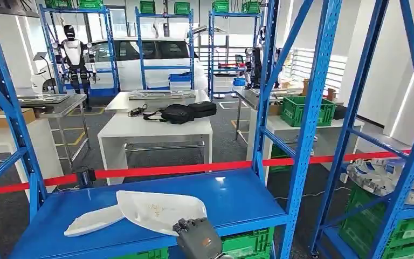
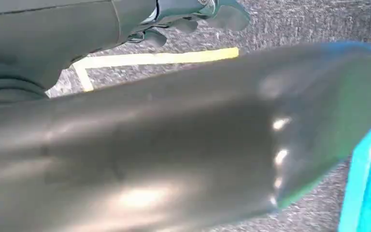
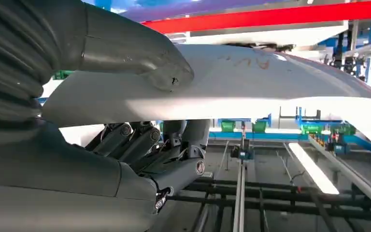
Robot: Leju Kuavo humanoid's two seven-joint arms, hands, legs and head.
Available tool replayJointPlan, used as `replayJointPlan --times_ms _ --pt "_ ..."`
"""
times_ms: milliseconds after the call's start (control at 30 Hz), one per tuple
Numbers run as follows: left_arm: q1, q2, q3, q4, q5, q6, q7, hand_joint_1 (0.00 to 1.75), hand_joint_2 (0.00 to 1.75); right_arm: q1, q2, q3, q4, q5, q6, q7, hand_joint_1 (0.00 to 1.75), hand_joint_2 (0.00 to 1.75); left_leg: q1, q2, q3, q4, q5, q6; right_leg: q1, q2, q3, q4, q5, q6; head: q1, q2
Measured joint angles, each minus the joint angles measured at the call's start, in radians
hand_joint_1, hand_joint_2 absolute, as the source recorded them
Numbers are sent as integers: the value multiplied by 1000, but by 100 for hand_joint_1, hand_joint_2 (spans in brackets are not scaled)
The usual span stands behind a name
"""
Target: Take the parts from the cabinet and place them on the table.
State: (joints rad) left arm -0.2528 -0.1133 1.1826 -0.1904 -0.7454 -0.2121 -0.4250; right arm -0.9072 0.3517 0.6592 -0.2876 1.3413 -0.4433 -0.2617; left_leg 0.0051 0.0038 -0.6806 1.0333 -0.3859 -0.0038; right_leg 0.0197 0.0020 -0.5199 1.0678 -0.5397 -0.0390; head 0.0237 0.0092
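head view: a blue shelf (image 1: 232, 199) carries two white parts; the right hand (image 1: 197, 234) meets the larger white part's (image 1: 159, 210) near edge. right wrist view: thumb above, fingers (image 3: 140, 145) beneath, clamped on it. left wrist view: left hand's (image 2: 193, 17) state unclear.

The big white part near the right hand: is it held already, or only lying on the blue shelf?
Held. The right hand grips the part, thumb on one face, fingers on the other; lifted off the shelf, cannot tell.
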Motion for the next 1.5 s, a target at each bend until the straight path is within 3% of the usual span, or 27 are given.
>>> replayJointPlan --times_ms 33,133,167,267,300,333,400,467,500,667,700,733,767,833,867,933,1000,1033,1067,1100,1200,1233,1267,1333,1367,1433,1500 --pt "0 0 0 0 0 2 0 0 0 -1 2 0 0 0 -1 -4 169 175 0 1 -2 0 9 -6 0 -2 26 -55 -16 5 -1 0" --pt "2 0 1 0 1 4 2 0 0 1 3 1 0 0 1 -9 169 175 6 2 0 -20 42 -26 4 0 11 -57 11 -1 1 0" --pt "5 3 2 0 1 4 2 0 0 2 3 2 0 -1 3 -10 169 175 7 1 -13 -17 41 -30 -8 -5 3 -72 35 -6 1 -1" --pt "9 3 4 1 5 4 1 0 0 1 10 6 0 -5 11 -12 169 175 9 -3 -52 127 -142 -50 -10 -3 -41 -79 78 -15 -5 0" --pt "8 3 4 1 5 4 1 0 0 3 9 6 0 -5 13 -13 169 175 10 -3 -62 200 -181 -56 -10 -3 -56 -78 91 -13 -5 0" --pt "9 4 5 1 6 4 0 0 0 6 9 6 0 -7 14 -14 169 175 12 -3 -67 263 -188 -61 -10 -4 -73 -77 104 -12 -5 0" --pt "9 4 5 1 6 4 1 0 0 8 9 6 0 -7 14 -18 169 175 17 -3 -34 285 -116 -69 -14 -6 -111 -69 128 -5 -5 0" --pt "9 4 5 1 10 6 1 0 0 7 10 6 0 -11 14 -23 169 175 25 -3 68 173 -76 -77 -21 -6 -148 -53 148 7 -6 0" --pt "8 3 5 1 10 6 1 0 0 6 10 6 -1 -11 14 -24 169 175 29 -4 121 108 -102 -81 -19 -6 -155 -45 152 12 -6 0" --pt "7 2 5 1 10 6 1 0 0 6 11 6 -2 -11 14 -25 169 175 30 -4 139 79 -126 -82 -20 -6 -160 -44 154 14 -8 0" --pt "6 2 6 1 12 9 -1 0 0 4 13 7 -3 -14 14 -27 169 175 16 -7 170 -2 -159 -42 -19 -7 -178 -38 186 27 -6 0" --pt "9 2 6 1 12 11 0 0 0 7 13 8 -3 -15 15 -30 169 175 11 -7 168 1 -152 -32 -20 -7 -180 -43 196 34 -6 0" --pt "11 2 7 1 13 11 0 0 0 18 8 18 -3 -30 22 -29 169 175 14 0 126 -1 -112 6 -25 -3 -216 31 90 50 -3 0" --pt "12 3 8 0 13 11 0 0 0 19 8 26 -3 -36 23 -29 169 175 9 0 89 0 -83 9 -24 -3 -252 185 -25 52 -2 0" --pt "11 3 8 1 13 11 2 0 0 22 8 27 -3 -40 24 -30 169 175 6 0 69 1 -69 11 -23 -3 -259 251 -45 49 -2 0" --pt "11 0 9 1 13 11 3 0 0 31 7 30 -3 -46 23 -31 169 175 2 1 34 2 -42 11 -16 -2 -226 277 7 38 -1 0" --pt "10 -2 10 1 13 12 4 0 0 33 7 31 -3 -46 23 -34 169 175 -2 1 8 4 -19 9 -3 -1 -119 165 66 18 0 0" --pt "8 -3 10 1 13 12 4 0 0 31 7 31 -3 -46 21 -35 169 175 -2 1 2 4 -9 9 5 -1 -46 73 50 5 0 0" --pt "7 -8 10 2 13 12 5 0 0 29 10 31 -4 -46 21 -35 169 175 -5 1 -4 4 2 2 8 -3 16 -30 -7 -8 -1 0" --pt "6 -8 10 1 13 12 5 0 0 28 10 32 -5 -47 20 -35 169 175 -1 2 -3 -1 11 -4 8 -4 24 -50 -13 1 -3 0" --pt "7 -9 10 1 13 12 6 0 0 28 10 32 -5 -47 21 -36 169 175 0 3 -5 -23 48 -26 10 -3 5 -69 24 -11 -1 0" --pt "8 -9 10 2 13 13 5 0 0 28 11 32 -5 -47 20 -37 169 175 4 0 -15 -11 19 -28 3 -7 -2 -78 43 -12 -1 0" --pt "8 -10 10 2 13 13 6 0 0 28 13 32 -5 -47 21 -37 169 175 4 -1 -30 25 -43 -32 1 -5 -16 -80 58 -21 -4 0" --pt "6 -8 10 2 13 13 6 0 0 29 15 32 -5 -48 21 -38 169 175 9 -1 -57 167 -163 -43 0 -5 -49 -78 87 -20 -5 0" --pt "6 -7 10 2 13 13 6 0 0 31 14 32 -5 -52 21 -40 169 175 10 -1 -67 234 -188 -48 0 -5 -66 -77 99 -19 -5 0" --pt "6 -6 10 2 12 13 11 0 0 35 14 32 -4 -56 20 -40 169 175 14 -1 -49 287 -148 -54 -2 -6 -104 -69 122 -14 -6 0" --pt "5 -6 10 1 11 11 14 0 0 38 15 32 -2 -60 16 -36 169 175 20 -1 39 196 -82 -60 -6 -7 -144 -55 144 -4 -6 0"
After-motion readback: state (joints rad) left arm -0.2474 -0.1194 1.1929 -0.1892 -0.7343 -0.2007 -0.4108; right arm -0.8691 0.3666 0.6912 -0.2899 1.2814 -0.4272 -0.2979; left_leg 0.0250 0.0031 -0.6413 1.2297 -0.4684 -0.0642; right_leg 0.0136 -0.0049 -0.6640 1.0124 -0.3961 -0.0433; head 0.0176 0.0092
